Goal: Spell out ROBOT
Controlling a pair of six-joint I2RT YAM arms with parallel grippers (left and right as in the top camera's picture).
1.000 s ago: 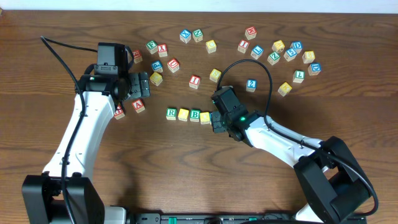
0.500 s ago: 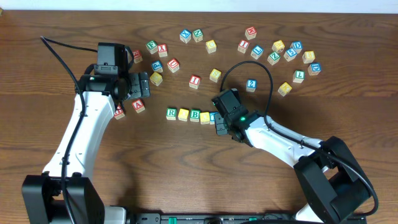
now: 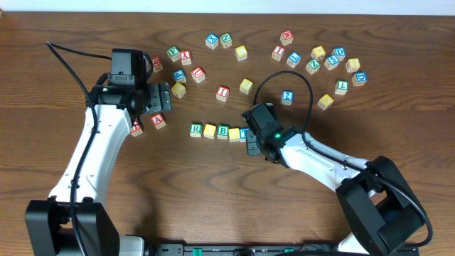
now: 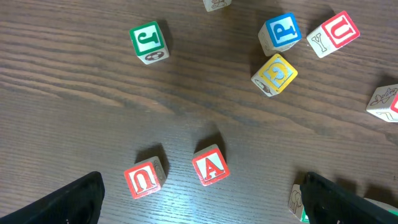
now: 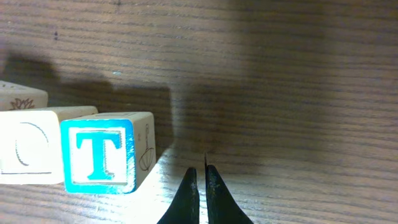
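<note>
Tool on the right arm, tips pressed together, is sitting at 4 o'clock of the T block ending the row; any straightening nudge is calling for gentle 9 o'clock pressure.

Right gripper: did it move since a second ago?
Yes. The right gripper slid slightly right, away from the B block, uncovering the T block.

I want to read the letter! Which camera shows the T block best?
The right wrist view: the T block sits close, its blue T plain to read. Overhead it is a tiny blue speck. The left wrist view misses it.
</note>
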